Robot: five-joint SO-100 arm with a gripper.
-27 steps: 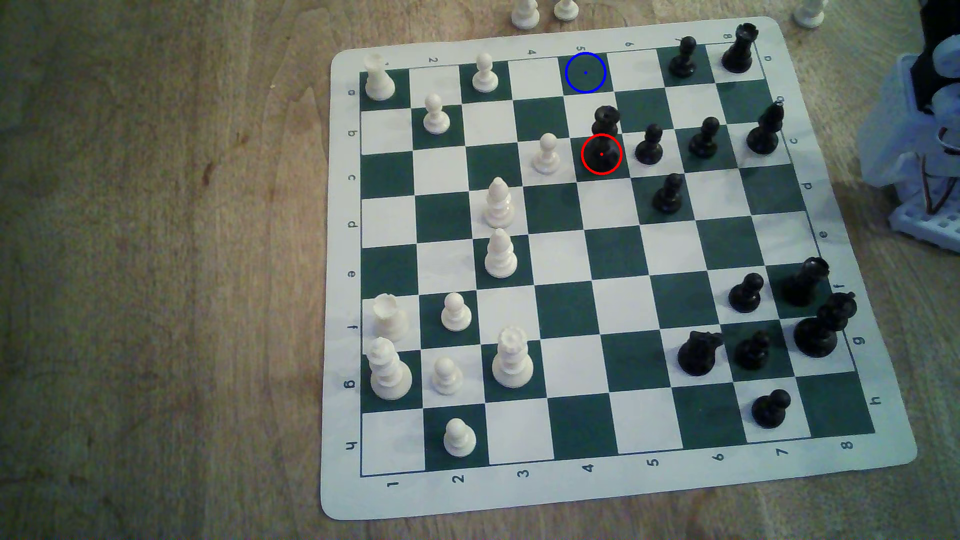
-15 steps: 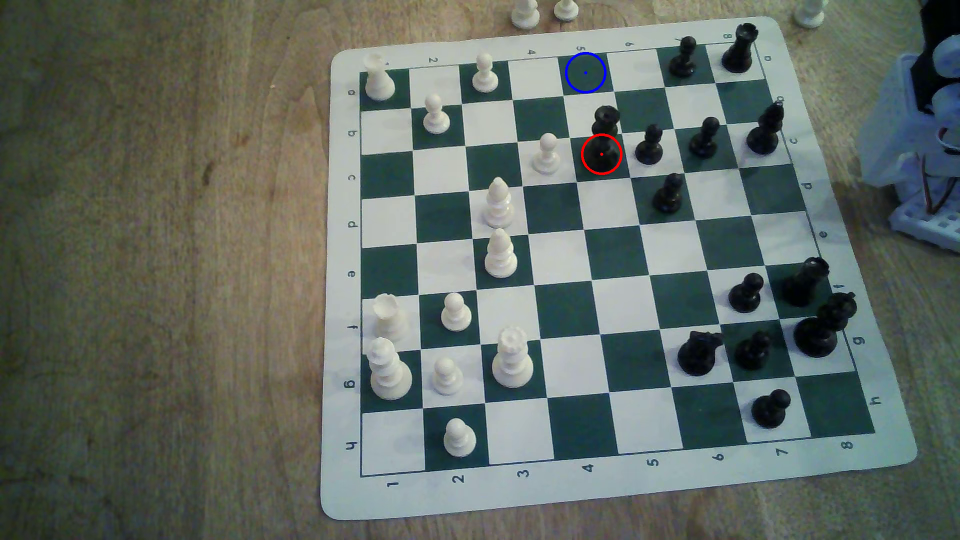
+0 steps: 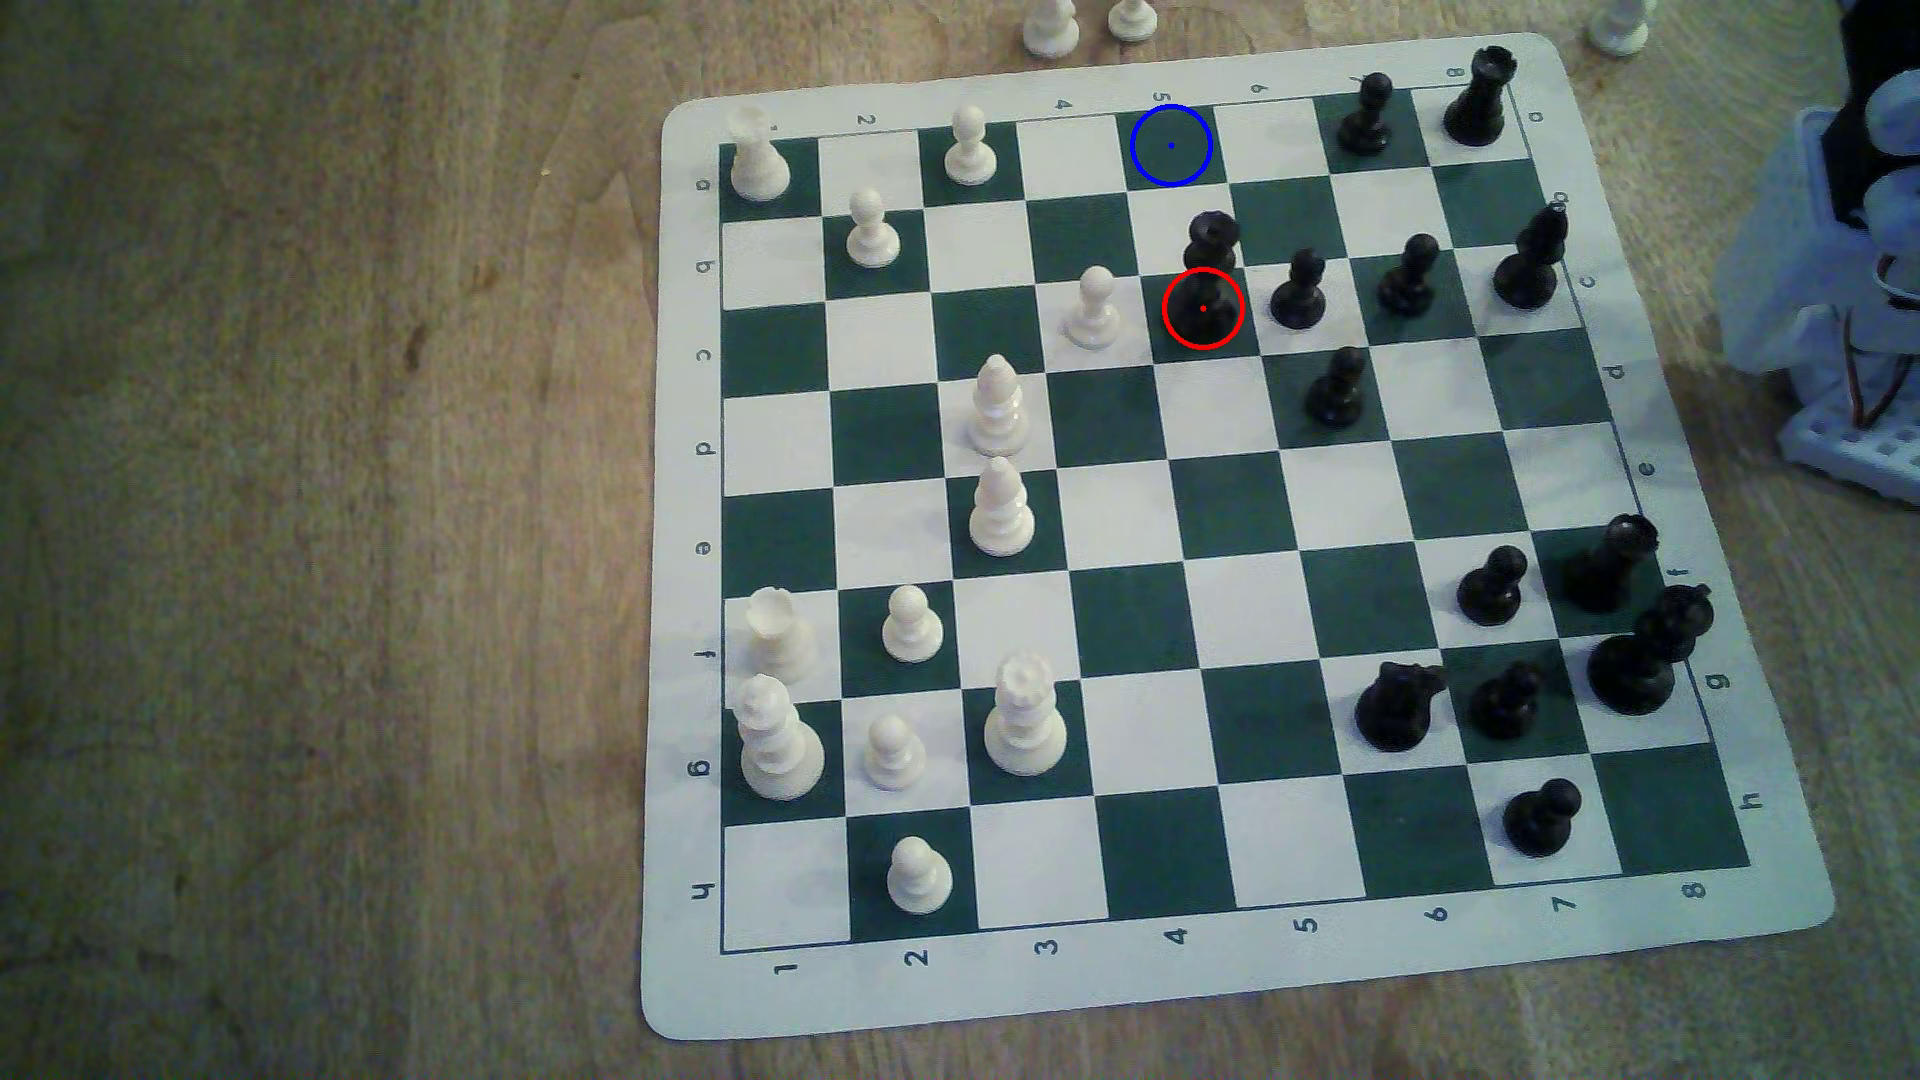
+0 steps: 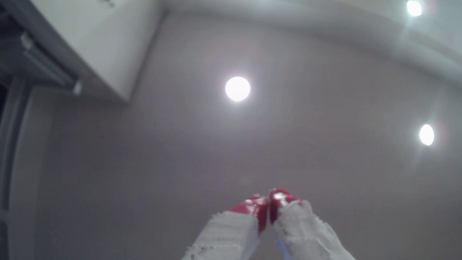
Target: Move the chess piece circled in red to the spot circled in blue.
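Note:
The chess piece circled in red (image 3: 1205, 272) is a tall black piece with a flared crown top; a red ring marks its base on a dark green square in the board's upper middle. The spot circled in blue (image 3: 1171, 145) is a bare dark green square two rows farther back, slightly toward the exterior view's left. The arm's white base (image 3: 1839, 280) stands off the board at the exterior view's right edge. In the wrist view my gripper (image 4: 268, 201) points up at the ceiling, its red-tipped fingers pressed together with nothing between them.
The green-and-white board (image 3: 686, 582) lies on a wooden table. A white pawn (image 3: 1093, 306) stands one square to the exterior view's left of the ringed piece, a black pawn (image 3: 1299, 291) one square to its right. Several white pieces (image 3: 1049, 26) stand off the board's far edge.

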